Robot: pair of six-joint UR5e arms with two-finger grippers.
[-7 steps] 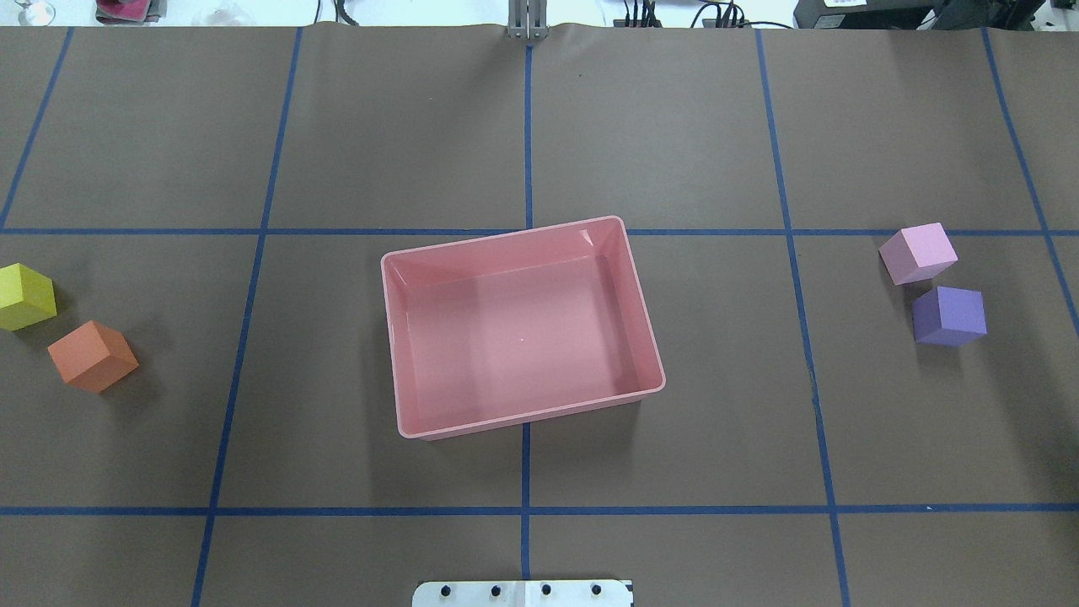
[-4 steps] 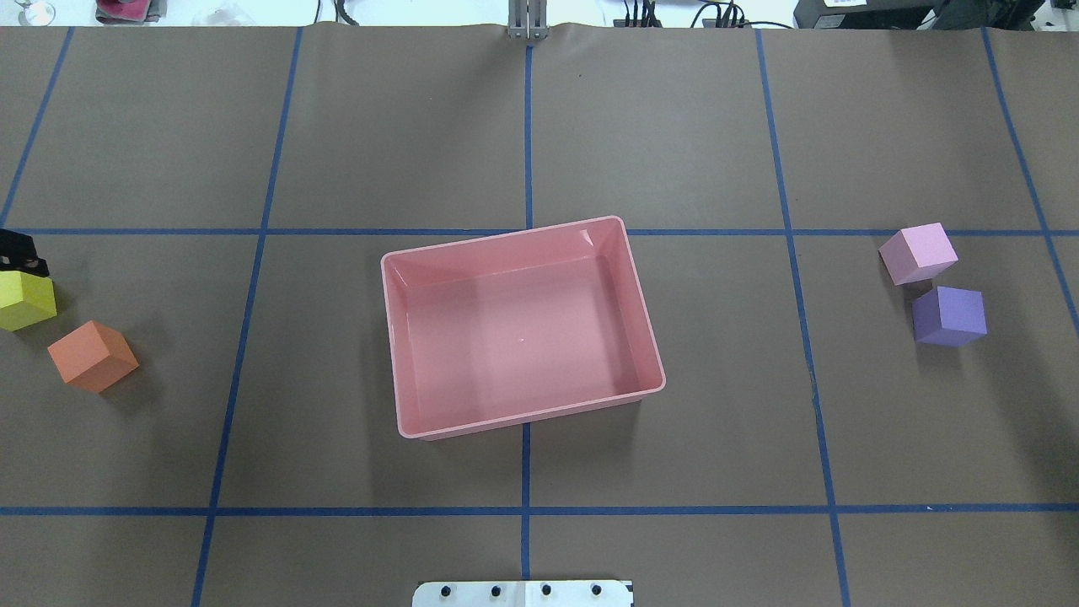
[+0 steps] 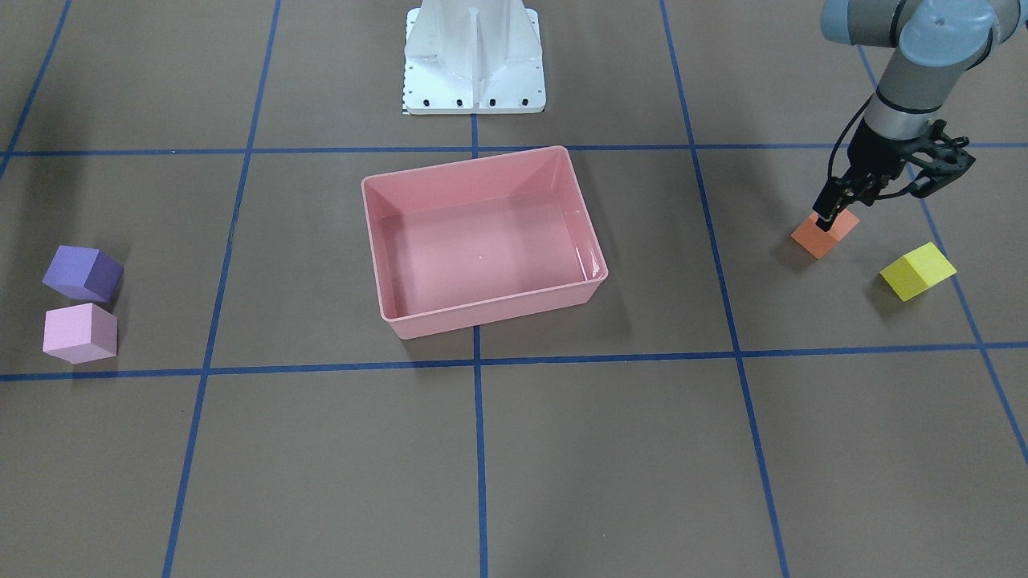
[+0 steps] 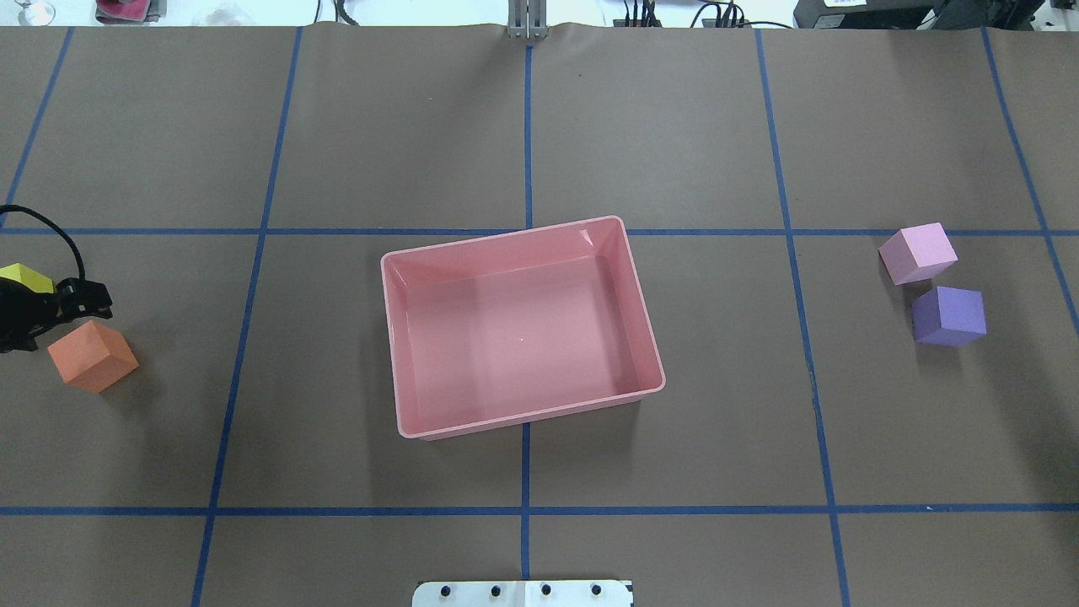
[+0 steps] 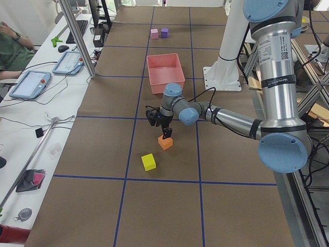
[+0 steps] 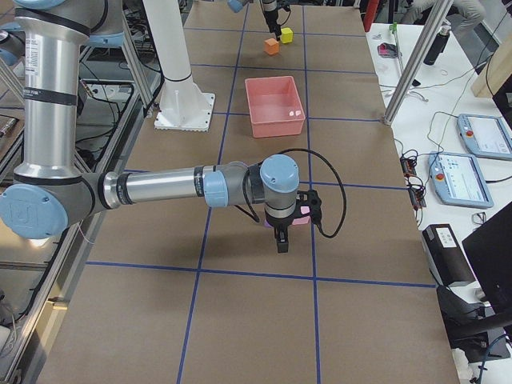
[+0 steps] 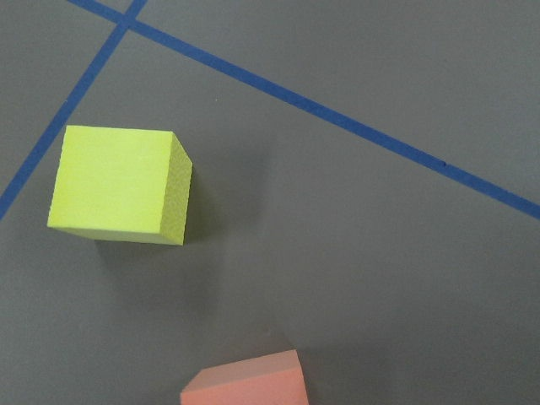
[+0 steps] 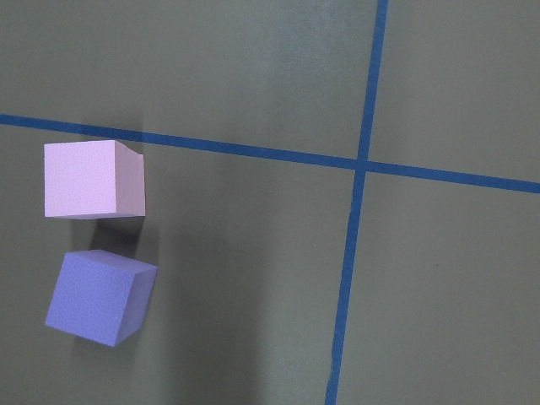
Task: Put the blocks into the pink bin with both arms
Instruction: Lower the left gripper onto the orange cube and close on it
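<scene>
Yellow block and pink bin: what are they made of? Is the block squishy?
The yellow block looks like foam. It is matte with no shine, and its side face has a fine, grainy speckle. It is probably soft, but a look alone can't prove that. The pink bin looks like smooth moulded plastic, with a thin rim, rounded corners and glossy glints on its walls.

From this side I see my big right arm reach out low over the brown table, and the right gripper points straight down, but I can't tell if its fingers are apart or together. A bit of the light pink block peeks out just behind the wrist. Far up the table sits the pink bin, and past it the orange block and yellow block lie close together near the small left gripper
</scene>
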